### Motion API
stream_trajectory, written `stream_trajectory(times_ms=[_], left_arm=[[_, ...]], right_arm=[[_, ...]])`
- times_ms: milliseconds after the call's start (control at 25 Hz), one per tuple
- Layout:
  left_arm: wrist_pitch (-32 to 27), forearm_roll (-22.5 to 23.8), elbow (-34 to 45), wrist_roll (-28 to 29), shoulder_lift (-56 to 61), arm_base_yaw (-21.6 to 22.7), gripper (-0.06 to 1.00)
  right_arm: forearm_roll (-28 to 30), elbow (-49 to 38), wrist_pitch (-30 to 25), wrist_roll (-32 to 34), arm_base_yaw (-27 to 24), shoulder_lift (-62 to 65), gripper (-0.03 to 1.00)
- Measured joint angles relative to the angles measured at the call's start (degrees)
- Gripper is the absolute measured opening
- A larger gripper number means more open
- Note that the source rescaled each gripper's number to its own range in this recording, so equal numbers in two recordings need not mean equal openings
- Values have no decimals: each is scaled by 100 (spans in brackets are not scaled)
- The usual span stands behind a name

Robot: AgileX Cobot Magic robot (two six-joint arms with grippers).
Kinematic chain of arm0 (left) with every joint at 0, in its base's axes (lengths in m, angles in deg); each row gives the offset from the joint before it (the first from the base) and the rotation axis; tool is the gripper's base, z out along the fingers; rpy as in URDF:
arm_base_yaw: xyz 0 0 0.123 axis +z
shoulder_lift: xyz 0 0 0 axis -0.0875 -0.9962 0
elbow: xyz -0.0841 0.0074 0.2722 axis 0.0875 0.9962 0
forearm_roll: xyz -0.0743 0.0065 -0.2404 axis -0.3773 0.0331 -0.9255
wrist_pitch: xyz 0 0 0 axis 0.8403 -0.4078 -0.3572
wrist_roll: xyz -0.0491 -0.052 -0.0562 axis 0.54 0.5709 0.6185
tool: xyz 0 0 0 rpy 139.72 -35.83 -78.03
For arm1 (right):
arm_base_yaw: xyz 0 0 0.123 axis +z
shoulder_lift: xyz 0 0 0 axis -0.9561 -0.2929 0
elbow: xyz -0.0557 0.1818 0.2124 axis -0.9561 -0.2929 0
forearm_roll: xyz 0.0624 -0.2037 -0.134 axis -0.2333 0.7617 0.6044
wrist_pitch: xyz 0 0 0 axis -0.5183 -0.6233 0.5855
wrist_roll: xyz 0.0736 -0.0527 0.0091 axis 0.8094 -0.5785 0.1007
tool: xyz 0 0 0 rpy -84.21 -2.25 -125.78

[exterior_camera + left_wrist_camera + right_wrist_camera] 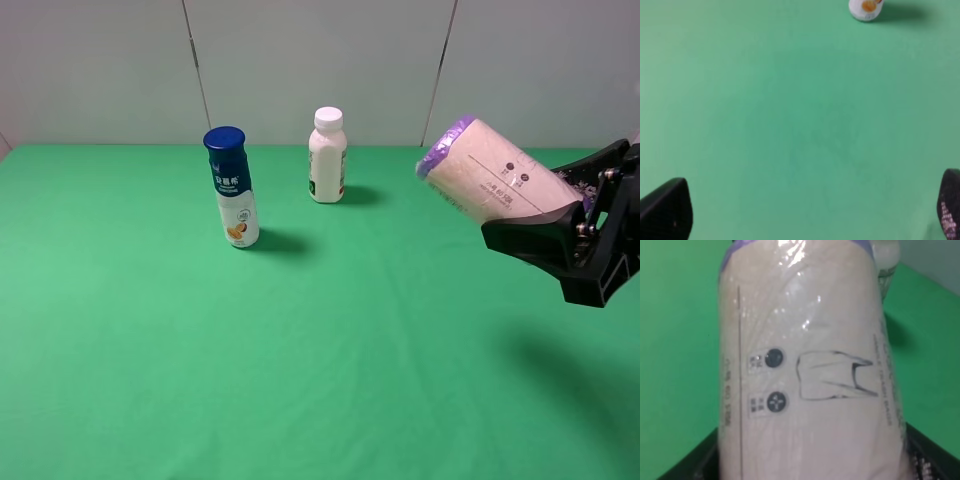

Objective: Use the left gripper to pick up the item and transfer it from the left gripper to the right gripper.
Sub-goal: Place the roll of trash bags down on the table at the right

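Observation:
The item (490, 175) is a cream printed roll with crinkly purple ends. My right gripper (560, 205) is shut on it and holds it tilted, well above the green table, at the right of the exterior view. In the right wrist view the item (810, 370) fills the frame between the black fingers (930, 462). My left gripper (807, 212) is out of the exterior view. In the left wrist view its two black fingertips (665, 210) stand wide apart over bare green cloth, open and empty.
A blue-capped white bottle (232, 190) stands left of centre, and its base shows in the left wrist view (865, 9). A white-capped white bottle (327, 155) stands behind it near the back wall. The green table (300, 350) stretches to the front.

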Motion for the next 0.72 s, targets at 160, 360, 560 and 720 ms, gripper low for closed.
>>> stream_trajectory(times_ms=[160, 360, 560, 720], left_arm=[[-2, 0, -1, 42, 0, 0, 95], [-2, 0, -1, 44, 0, 0, 95], [-2, 0, -1, 44, 0, 0, 95], [-2, 0, -1, 44, 0, 5, 95]], right_arm=[[0, 0, 0, 221, 0, 0, 0], [0, 0, -11, 435, 0, 0, 0], [0, 0, -67, 673, 0, 0, 0], [0, 0, -145, 802, 0, 0, 0]])
